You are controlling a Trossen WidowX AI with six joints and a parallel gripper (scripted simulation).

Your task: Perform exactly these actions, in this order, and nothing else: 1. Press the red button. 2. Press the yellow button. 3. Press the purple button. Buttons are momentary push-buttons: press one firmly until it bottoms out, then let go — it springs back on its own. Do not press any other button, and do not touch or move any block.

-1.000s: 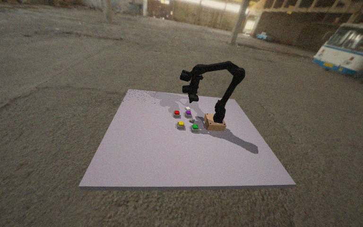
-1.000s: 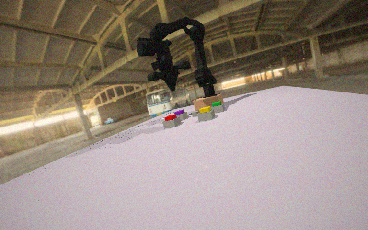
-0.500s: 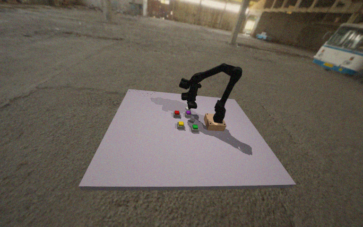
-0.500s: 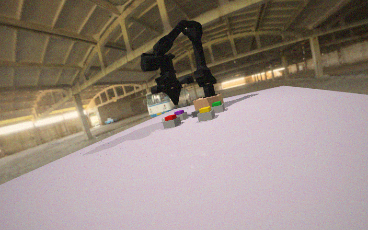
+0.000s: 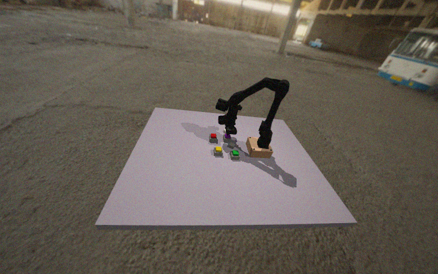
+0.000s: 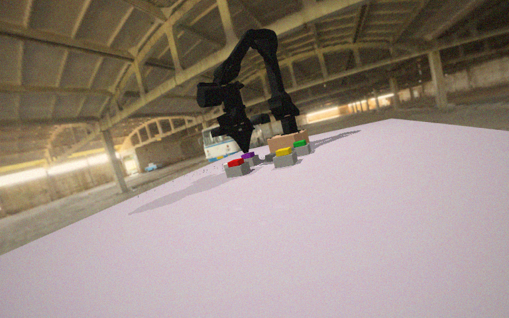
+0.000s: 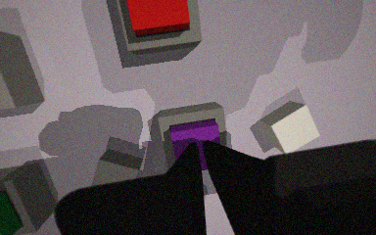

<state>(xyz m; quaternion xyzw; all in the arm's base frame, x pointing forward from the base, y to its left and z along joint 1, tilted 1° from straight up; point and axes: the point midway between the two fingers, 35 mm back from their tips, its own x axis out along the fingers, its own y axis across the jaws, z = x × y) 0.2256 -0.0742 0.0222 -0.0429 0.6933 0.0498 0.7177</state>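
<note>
My gripper (image 5: 231,132) (image 6: 245,151) (image 7: 200,148) is shut, with nothing between its fingers. Its tips are at or just above the purple button (image 5: 227,136) (image 6: 247,154) (image 7: 196,131); I cannot tell whether they touch. The purple cap stands up from its grey base, and the fingers hide part of it in the wrist view. The red button (image 5: 213,136) (image 6: 235,162) (image 7: 159,15) stands beside it, its cap raised. The yellow button (image 5: 218,149) (image 6: 283,151) also has its cap raised; its cap is out of the wrist view.
The green button (image 5: 235,153) (image 6: 299,143) (image 7: 8,215) stands near the yellow one. A grey block (image 5: 231,144) (image 7: 117,168) lies close to the purple button. A white block (image 7: 296,129) lies on its other side. The arm's wooden base (image 5: 259,152) (image 6: 279,142) is behind the buttons.
</note>
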